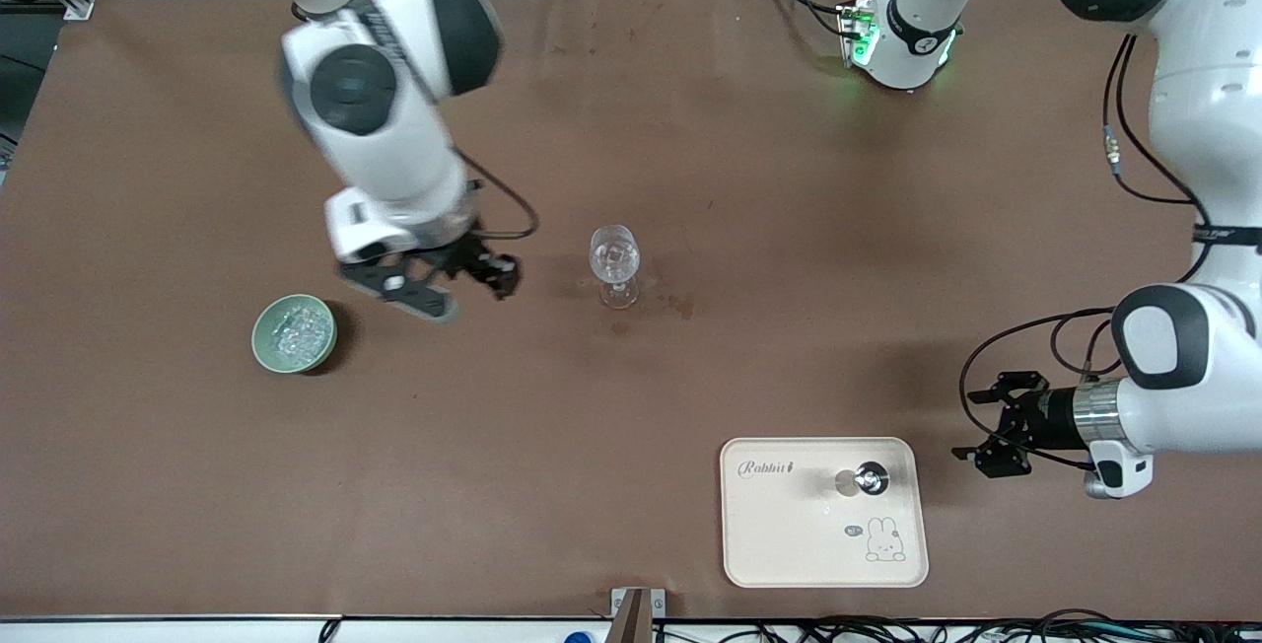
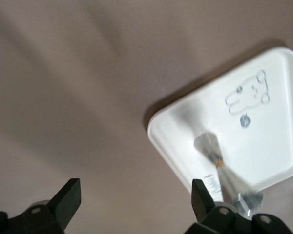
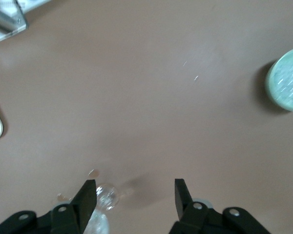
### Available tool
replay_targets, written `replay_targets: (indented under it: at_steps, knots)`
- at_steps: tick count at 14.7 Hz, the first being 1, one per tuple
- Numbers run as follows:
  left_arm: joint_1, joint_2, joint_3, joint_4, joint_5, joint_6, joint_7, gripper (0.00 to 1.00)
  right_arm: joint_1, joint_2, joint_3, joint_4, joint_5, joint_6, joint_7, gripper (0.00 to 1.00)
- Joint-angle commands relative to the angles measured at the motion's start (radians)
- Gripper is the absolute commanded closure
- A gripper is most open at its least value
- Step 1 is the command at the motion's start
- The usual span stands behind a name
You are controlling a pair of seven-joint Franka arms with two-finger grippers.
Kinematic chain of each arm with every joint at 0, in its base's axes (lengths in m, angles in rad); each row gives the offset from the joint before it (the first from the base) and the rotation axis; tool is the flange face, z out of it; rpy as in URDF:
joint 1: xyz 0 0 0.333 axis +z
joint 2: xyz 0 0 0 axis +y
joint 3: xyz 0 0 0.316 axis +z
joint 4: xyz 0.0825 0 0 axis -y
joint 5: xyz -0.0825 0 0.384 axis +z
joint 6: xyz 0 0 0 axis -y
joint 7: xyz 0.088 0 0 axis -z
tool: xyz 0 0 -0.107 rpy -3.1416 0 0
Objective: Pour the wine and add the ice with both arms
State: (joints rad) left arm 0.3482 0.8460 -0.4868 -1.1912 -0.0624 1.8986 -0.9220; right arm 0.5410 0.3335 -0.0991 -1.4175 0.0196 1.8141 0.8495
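A clear stemmed glass (image 1: 614,265) stands mid-table. A green bowl (image 1: 294,332) holding the ice (image 1: 296,329) sits toward the right arm's end. My right gripper (image 1: 454,286) is open and empty, high over the table between bowl and glass. Its wrist view (image 3: 135,190) shows the glass (image 3: 106,197) by one finger and the bowl (image 3: 285,80) farther off. My left gripper (image 1: 976,423) is open and empty, beside the white tray (image 1: 789,535). A small metal double-ended jigger stands on the tray. It also shows in the left wrist view (image 2: 219,165).
The tray (image 2: 185,131) with a rabbit drawing lies near the table's front edge, toward the left arm's end. Dark wet spots (image 1: 680,306) mark the brown cloth beside the glass. A metal bracket (image 1: 631,608) sits at the front edge.
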Motion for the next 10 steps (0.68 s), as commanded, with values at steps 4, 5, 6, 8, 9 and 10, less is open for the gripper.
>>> replay_targets:
  at_steps: [4, 5, 6, 8, 9, 10]
  knots:
    - [0.003, -0.244, -0.033, -0.047, 0.140, -0.145, 0.263, 0.00, -0.229, -0.093, 0.021, -0.035, -0.003, -0.056, -0.347, 0.22]
    - [-0.003, -0.280, -0.035, -0.047, 0.163, -0.162, 0.316, 0.00, -0.278, -0.102, 0.021, -0.049, -0.003, -0.071, -0.416, 0.22]
    - [-0.017, -0.309, -0.039, -0.047, 0.196, -0.179, 0.360, 0.00, -0.324, -0.116, 0.021, -0.072, -0.004, -0.070, -0.472, 0.22]
    - [-0.041, -0.375, -0.041, -0.047, 0.280, -0.219, 0.429, 0.00, -0.403, -0.142, 0.021, -0.110, -0.013, -0.065, -0.556, 0.23]
    - [-0.047, -0.401, -0.041, -0.047, 0.288, -0.234, 0.455, 0.00, -0.418, -0.152, 0.021, -0.119, -0.036, -0.065, -0.584, 0.23]
    - [-0.046, -0.427, -0.041, -0.045, 0.288, -0.245, 0.492, 0.00, -0.440, -0.160, 0.021, -0.121, -0.062, -0.070, -0.605, 0.22]
